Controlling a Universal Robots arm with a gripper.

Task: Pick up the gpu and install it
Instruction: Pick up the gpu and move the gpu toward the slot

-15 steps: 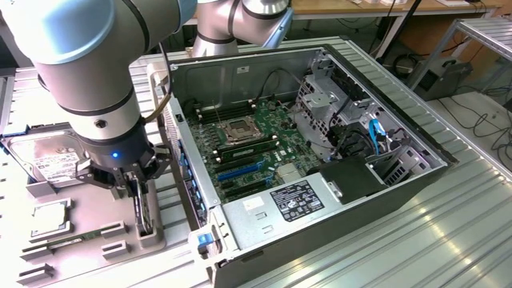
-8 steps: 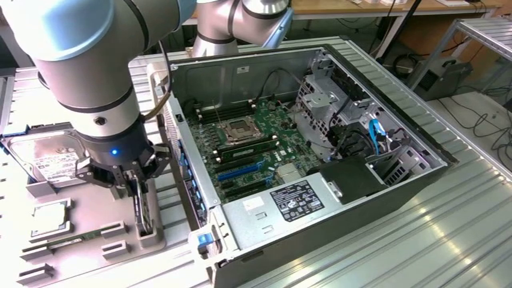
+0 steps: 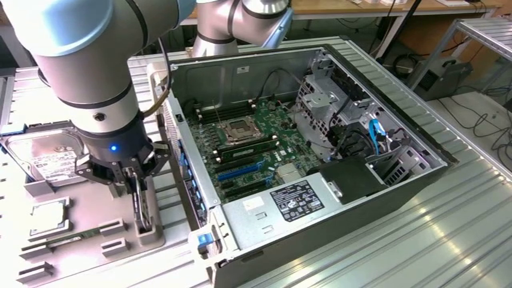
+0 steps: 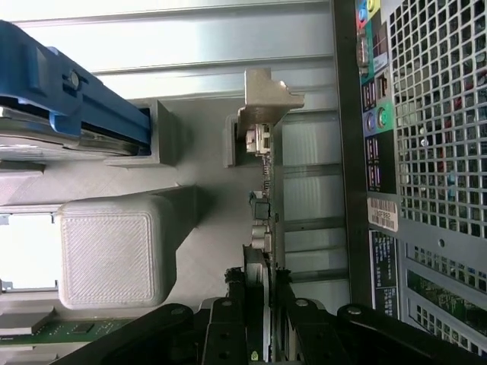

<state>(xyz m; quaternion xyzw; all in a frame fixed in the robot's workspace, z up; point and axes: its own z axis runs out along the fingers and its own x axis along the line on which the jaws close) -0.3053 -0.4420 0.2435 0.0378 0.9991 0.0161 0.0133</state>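
Note:
The gpu (image 3: 143, 207) stands on edge in a grey slotted holder (image 3: 150, 233) on the parts tray, at the exterior view's left beside the open computer case (image 3: 400, 180). My gripper (image 3: 134, 187) hangs straight down over the card's upper end. In the wrist view the gpu (image 4: 262, 190) runs away from me as a thin edge with a silver bracket at its far end. My gripper (image 4: 260, 296) is shut on it, a black finger (image 4: 234, 304) pressed against each face. The card still sits in its holder.
The motherboard (image 3: 248, 141) lies exposed inside the case, with blue expansion slots (image 3: 240, 171) near the rear wall. On the tray sit a silver hard drive (image 3: 44, 157), a processor chip (image 3: 48, 219) and a green memory stick (image 3: 72, 239). The case's perforated rear panel (image 4: 434, 152) is close beside the holder.

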